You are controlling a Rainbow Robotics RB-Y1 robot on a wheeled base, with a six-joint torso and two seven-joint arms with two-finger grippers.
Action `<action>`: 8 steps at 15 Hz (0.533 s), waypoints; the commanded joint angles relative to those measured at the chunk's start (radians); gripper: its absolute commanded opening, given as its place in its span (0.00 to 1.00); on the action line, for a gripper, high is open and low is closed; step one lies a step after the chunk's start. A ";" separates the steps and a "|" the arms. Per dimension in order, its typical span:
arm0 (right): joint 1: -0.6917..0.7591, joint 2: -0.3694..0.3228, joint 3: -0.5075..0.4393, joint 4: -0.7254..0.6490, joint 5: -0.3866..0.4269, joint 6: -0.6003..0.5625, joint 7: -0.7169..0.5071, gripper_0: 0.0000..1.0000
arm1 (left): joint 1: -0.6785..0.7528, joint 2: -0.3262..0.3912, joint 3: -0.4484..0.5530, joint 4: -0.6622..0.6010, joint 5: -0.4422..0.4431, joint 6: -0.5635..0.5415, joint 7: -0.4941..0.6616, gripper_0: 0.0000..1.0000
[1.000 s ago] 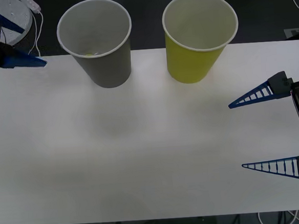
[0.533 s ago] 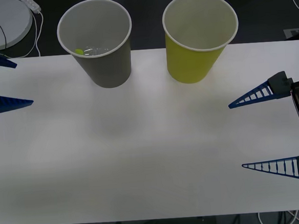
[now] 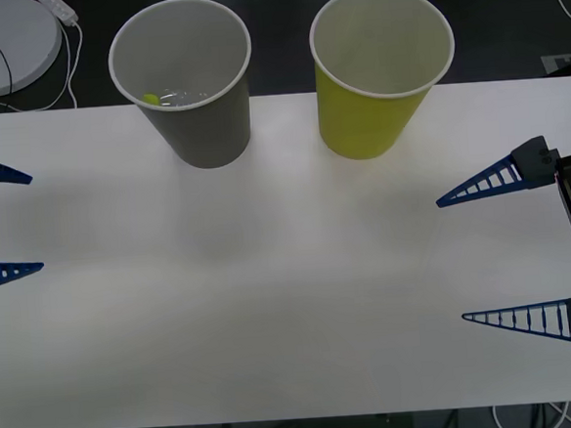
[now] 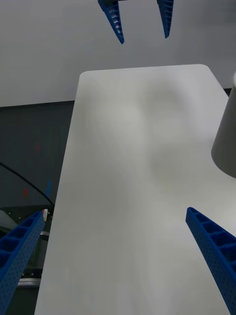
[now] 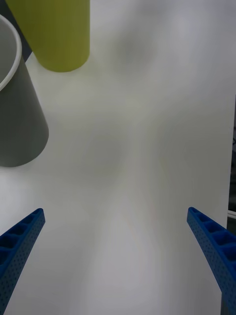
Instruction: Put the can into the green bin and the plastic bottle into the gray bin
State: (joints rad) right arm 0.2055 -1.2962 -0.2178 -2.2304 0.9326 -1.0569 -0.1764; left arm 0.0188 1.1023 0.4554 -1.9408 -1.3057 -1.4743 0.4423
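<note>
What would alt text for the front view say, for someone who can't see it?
The plastic bottle lies inside the gray bin, beside the green bin, at the far edge of a white table. The open left gripper and right gripper hover at its sides.
</note>
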 commanded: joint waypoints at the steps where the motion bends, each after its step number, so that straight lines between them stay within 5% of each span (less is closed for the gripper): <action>1: 0.000 0.000 0.000 0.000 0.000 0.000 0.000 1.00 | 0.070 -0.042 0.031 0.000 0.031 -0.001 -0.140 1.00; 8: 0.000 0.000 0.000 0.000 0.000 0.000 0.000 1.00 | 0.213 -0.061 0.078 0.000 0.098 -0.003 -0.366 1.00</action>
State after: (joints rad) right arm 0.2055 -1.2962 -0.2178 -2.2304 0.9326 -1.0569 -0.1764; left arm 0.2124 1.0402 0.5268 -1.9402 -1.2235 -1.4753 0.0904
